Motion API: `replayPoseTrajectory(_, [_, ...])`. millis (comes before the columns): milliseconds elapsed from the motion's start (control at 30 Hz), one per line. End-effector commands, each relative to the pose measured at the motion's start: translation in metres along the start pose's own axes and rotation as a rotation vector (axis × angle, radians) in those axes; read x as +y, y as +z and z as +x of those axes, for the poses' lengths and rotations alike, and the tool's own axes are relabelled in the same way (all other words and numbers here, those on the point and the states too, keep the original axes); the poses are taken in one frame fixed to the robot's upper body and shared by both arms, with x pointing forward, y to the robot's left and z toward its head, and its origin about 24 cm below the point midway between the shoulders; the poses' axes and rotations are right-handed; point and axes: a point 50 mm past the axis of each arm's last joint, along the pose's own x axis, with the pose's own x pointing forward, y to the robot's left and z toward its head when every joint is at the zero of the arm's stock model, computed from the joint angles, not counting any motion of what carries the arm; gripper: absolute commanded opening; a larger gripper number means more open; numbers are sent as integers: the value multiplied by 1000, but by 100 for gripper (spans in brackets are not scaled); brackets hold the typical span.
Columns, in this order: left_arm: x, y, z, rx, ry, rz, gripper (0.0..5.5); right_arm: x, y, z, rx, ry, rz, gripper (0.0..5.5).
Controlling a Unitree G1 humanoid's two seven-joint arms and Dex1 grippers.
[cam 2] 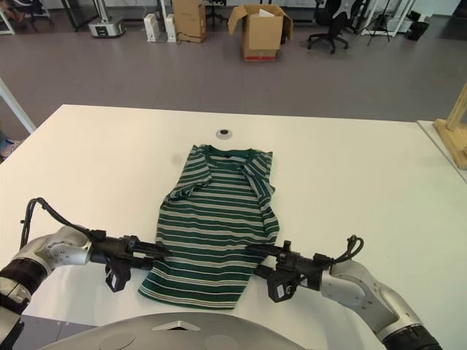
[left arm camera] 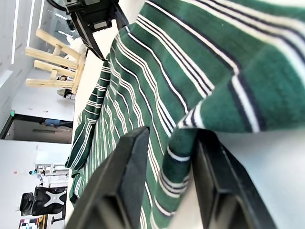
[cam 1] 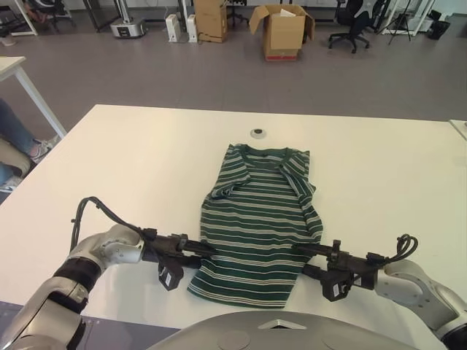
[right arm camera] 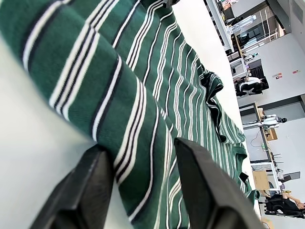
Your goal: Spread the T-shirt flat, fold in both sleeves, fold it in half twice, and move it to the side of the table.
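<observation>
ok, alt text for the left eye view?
A green striped T-shirt lies, sleeves folded in, collar away from the robot, on a white table. The left hand and right hand are closing on its side edges near the hem. An open cardboard box stands on the floor behind.

Silver-grey left arm, right arm; looped black cables; black left gripper, right gripper.

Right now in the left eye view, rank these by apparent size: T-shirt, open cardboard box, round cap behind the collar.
1. T-shirt
2. cardboard box, far back on the floor, so its look understates it
3. round cap
</observation>
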Motion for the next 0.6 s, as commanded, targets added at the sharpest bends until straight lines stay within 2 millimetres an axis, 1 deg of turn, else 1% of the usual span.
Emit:
replayPoseTrajectory(33, [-62, 5, 15, -9, -261, -223, 97, 25, -5, -1, 67, 184, 4, 142])
replayPoseTrajectory(67, [-63, 6, 16, -18, -269, -227, 91, 25, -3, -2, 56, 190, 3, 127])
replayPoseTrajectory(200, [-69, 10, 17, -60, -360, -236, 65, 28, 1, -5, 17, 226, 28, 37])
replayPoseTrajectory(267, [-75, 13, 17, -71, -413, -276, 51, 29, 5, -5, -2, 241, 89, 0])
replayPoseTrajectory(367, [-80, 29, 13, -103, -474, -425, 29, 27, 23, -13, -60, 318, 325, 0])
replayPoseTrajectory(433, [-77, 45, 8, -136, -535, -611, 5, 23, 34, -22, -91, 412, 505, 0])
replayPoseTrajectory(467, [-73, 50, 9, -165, -553, -724, 2, 21, 38, -24, -105, 455, 596, 0])
replayPoseTrajectory(500, [-70, 53, 11, -192, -559, -812, 2, 18, 40, -26, -114, 484, 665, 0])
replayPoseTrajectory(533, [-70, 51, 17, -210, -557, -891, 2, 15, 41, -28, -127, 499, 719, 0])
replayPoseTrajectory(600, [-61, 48, 20, -238, -534, -998, 2, 6, 44, -30, -148, 502, 788, 0])
